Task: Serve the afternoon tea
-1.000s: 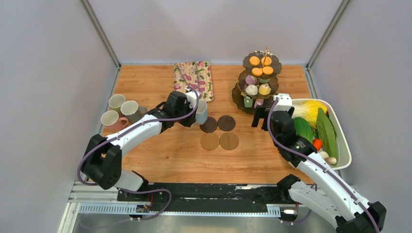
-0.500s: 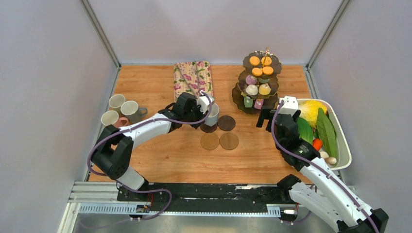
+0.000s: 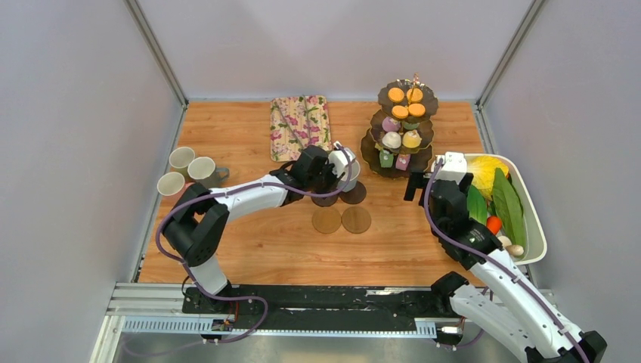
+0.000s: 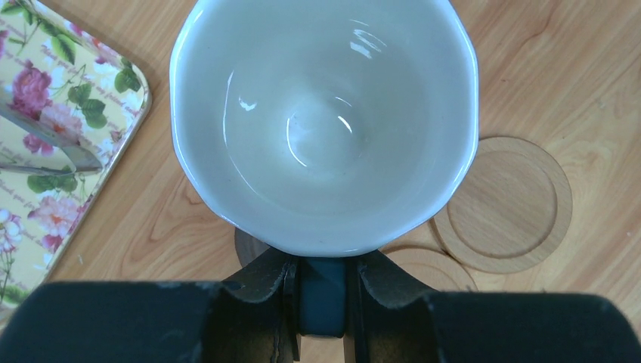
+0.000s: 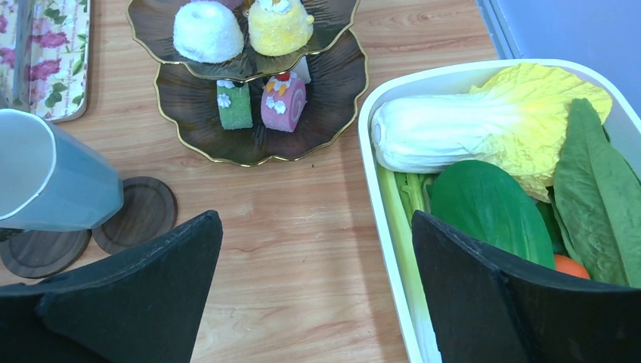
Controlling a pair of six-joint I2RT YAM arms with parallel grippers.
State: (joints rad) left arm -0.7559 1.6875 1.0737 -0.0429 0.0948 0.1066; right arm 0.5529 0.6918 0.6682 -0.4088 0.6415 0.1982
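My left gripper (image 3: 331,174) is shut on the handle (image 4: 323,293) of a blue-grey mug (image 3: 345,167) with a white inside (image 4: 325,121). It holds the mug tilted just above two dark coasters (image 3: 354,192). Two light coasters (image 3: 342,220) lie nearer. In the right wrist view the mug (image 5: 53,181) hangs over the dark coasters (image 5: 140,212). My right gripper (image 3: 413,184) is open and empty (image 5: 317,295), over bare wood in front of the three-tier stand (image 3: 374,157). The stand holds orange, purple, white, yellow and green cakes (image 3: 406,103). Three more mugs (image 3: 189,170) stand at the left.
A floral tray (image 3: 301,125) with a utensil lies at the back centre. A white tub (image 3: 538,227) of vegetables stands at the right edge, close to my right arm; its rim (image 5: 370,136) is beside my right finger.
My left arm has carried the mug to the right, from beside the coasters to over the dark pair. My right gripper has shifted slightly right and stays open.
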